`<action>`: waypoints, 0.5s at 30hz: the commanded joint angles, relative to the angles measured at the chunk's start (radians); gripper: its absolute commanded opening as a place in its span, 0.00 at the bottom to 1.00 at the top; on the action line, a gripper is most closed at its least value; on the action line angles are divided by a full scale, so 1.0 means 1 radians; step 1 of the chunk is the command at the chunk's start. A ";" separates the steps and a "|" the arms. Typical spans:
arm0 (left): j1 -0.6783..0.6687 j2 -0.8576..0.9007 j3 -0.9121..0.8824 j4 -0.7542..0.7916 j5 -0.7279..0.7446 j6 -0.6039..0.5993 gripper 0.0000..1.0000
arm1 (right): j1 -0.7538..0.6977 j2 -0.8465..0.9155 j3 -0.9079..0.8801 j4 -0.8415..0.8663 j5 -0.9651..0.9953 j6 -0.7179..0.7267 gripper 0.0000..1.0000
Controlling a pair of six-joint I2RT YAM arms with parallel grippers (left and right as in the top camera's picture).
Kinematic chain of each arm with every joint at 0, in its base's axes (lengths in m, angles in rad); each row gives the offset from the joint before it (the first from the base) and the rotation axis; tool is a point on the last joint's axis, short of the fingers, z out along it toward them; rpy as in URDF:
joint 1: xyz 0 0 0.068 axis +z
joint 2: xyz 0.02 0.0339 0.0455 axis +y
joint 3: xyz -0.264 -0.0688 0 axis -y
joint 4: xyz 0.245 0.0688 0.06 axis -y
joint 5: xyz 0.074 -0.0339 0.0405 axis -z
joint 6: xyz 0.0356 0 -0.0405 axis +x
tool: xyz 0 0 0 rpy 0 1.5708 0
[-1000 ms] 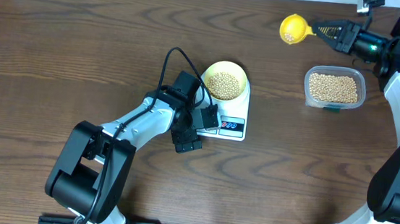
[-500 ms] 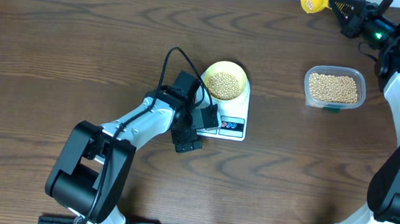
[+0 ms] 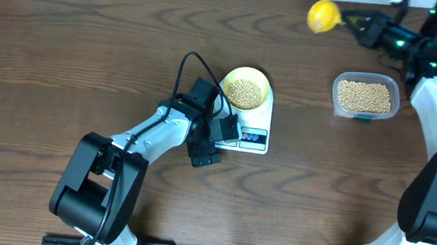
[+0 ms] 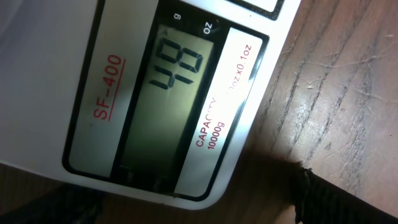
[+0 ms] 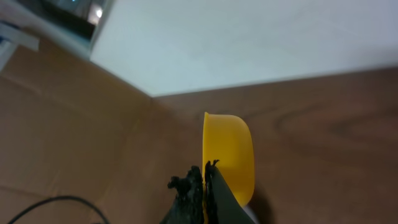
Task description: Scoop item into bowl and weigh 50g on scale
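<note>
Up at the far right of the bench [image 3: 90, 48], the right gripper [image 3: 352, 23] has carried the yellow scoop [image 3: 323, 17] back down from the top edge, where it was half a second ago. It is now near where it hung a second ago, though a little nearer the far edge. The scoop has not rolled: its hollow faced up then, and it still faces up now. In the right wrist view the scoop [image 5: 233, 155] stands edge-on with its rim to the left, and the right gripper is closed tight on its handle.

The left arm has not shifted. The left gripper [image 3: 215, 142] hangs spread wide over the front of the scale [image 3: 253, 140], holding nothing. The bowl [image 3: 248, 70] sits on the scale's far half with beans [image 3: 244, 91] in it. More beans [image 3: 365, 96] lie in the clear tub [image 3: 337, 92], well apart to the right.

The left wrist camera looks straight at the scale [image 4: 93, 74]. Red lettering says "SF-400". The display [image 4: 168, 106] shows "48", with small "g" and "oz" marks at its edge. The strip beside it reads "CAPACITY 10000g" and "x0.1oz" (the start of that second line is lost in glare).
</note>
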 commanded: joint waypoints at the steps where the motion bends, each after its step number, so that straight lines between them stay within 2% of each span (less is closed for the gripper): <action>1: -0.012 0.057 -0.013 -0.003 0.019 0.029 0.97 | 0.063 -0.016 0.004 -0.041 -0.058 -0.085 0.01; 3: -0.012 0.057 -0.013 -0.003 0.019 0.028 0.98 | 0.094 -0.016 0.004 -0.061 -0.076 -0.155 0.01; 12: -0.012 0.057 -0.013 -0.003 0.019 0.028 0.98 | 0.220 -0.016 0.004 -0.217 -0.120 -0.663 0.01; 15: -0.012 0.057 -0.013 -0.003 0.019 0.028 0.98 | 0.245 -0.018 0.004 -0.220 -0.120 -0.779 0.01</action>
